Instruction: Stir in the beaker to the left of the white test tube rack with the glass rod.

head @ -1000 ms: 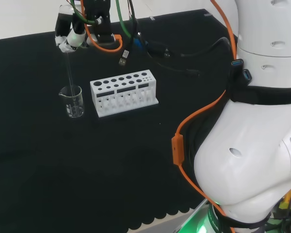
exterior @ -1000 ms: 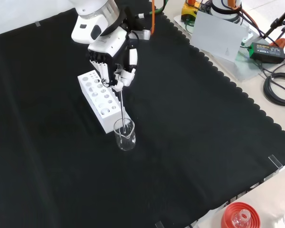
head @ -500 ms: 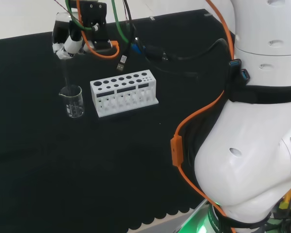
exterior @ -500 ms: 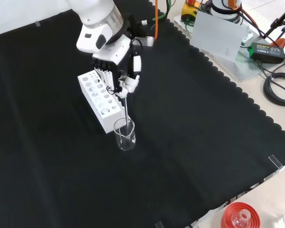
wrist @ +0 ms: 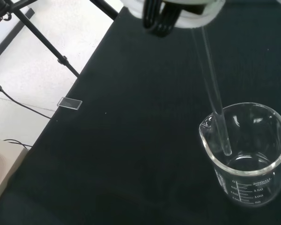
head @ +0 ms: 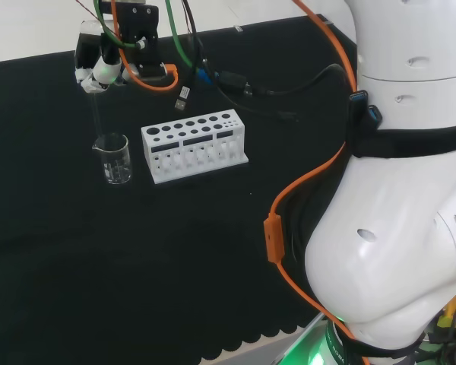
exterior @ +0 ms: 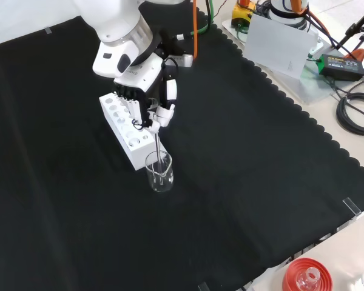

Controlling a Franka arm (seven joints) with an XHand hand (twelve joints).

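Clear, glossy glass beaker [wrist: 246,157] and smooth glass rod [wrist: 214,101]; matt white plastic test tube rack [head: 194,145]; matt black cloth [exterior: 242,157] covering the desk.

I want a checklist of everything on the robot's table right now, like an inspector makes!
Surface: black cloth with a scalloped edge covers the bench.
Job's things: clear beaker stands upright just left of the white test tube rack in the head view; the glass rod reaches down inside the beaker.
Clutter: a red ribbed ring with glass ware sits off the cloth at the front view's bottom edge.
Robot hand: robot hand above the beaker, fingers curled round the rod's top.
Cables: orange and green cables run along the arm; black cables lie beside the cloth in the front view.
Surroundings: a black tripod stands on the pale floor.
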